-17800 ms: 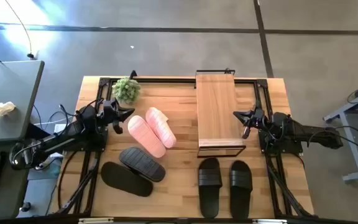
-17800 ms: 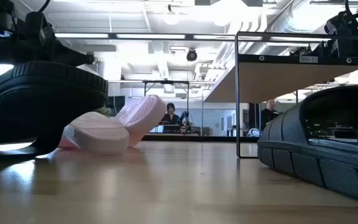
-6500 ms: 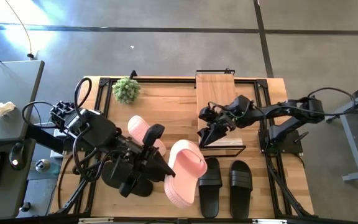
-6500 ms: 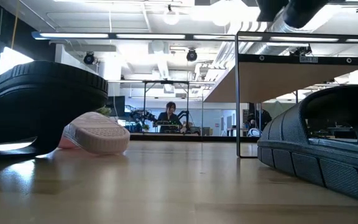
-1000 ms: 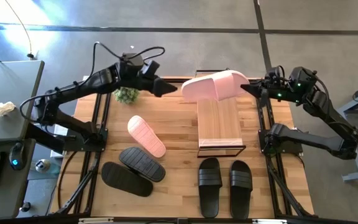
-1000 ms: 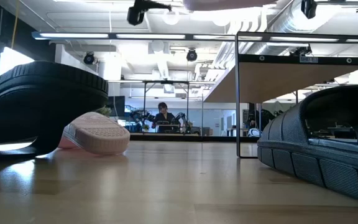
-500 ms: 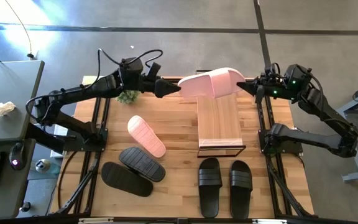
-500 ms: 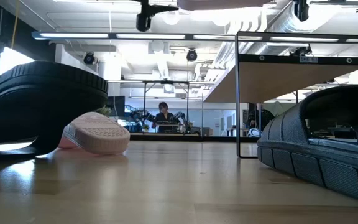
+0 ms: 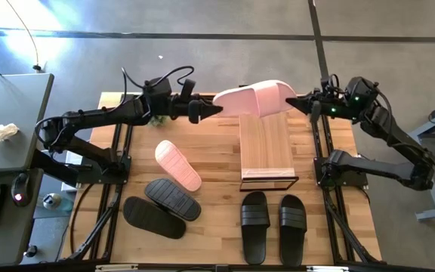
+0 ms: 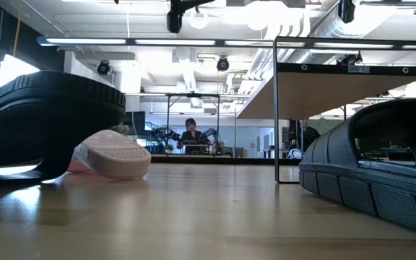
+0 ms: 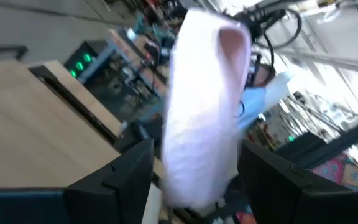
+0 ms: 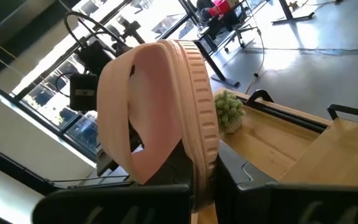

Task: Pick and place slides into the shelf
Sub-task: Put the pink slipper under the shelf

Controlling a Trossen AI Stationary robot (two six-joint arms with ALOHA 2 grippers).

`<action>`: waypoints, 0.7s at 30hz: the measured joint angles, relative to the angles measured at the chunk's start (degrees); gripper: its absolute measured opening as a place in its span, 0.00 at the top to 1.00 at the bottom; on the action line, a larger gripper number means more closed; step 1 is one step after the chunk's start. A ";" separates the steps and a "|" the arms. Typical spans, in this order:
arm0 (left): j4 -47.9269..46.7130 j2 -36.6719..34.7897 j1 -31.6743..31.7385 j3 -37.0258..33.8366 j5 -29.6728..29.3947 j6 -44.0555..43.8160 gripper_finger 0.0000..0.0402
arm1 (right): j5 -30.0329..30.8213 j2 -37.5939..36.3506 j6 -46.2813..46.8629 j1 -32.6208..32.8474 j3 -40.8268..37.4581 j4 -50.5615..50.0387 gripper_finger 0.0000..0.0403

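From above, the left claw [image 9: 216, 110] reaches for and the right claw [image 9: 291, 103] grasps a pink slide [image 9: 252, 98], hanging between them over the shelf [image 9: 265, 147]. Shelf bare; five slides wait below. Right wrist: slide [image 12: 160, 109] clamped.

At the upper left of your tabletop [image 9: 217, 198] sits a small green plant [image 12: 227, 109]. A crumpled white cloth [image 9: 3, 134] lies on the grey desk [image 9: 23, 101] far left.
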 joint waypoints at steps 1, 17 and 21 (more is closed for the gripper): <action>0.13 0.00 0.10 0.00 -0.91 0.09 0.47 | -0.14 0.31 0.02 0.00 0.00 0.00 0.99; -0.20 0.04 -1.92 0.00 -5.80 0.00 0.67 | -0.08 1.79 0.06 0.00 0.00 1.84 0.99; -0.45 0.09 -1.91 -0.02 -7.70 0.00 0.82 | -0.05 1.76 0.08 0.00 0.00 1.88 0.99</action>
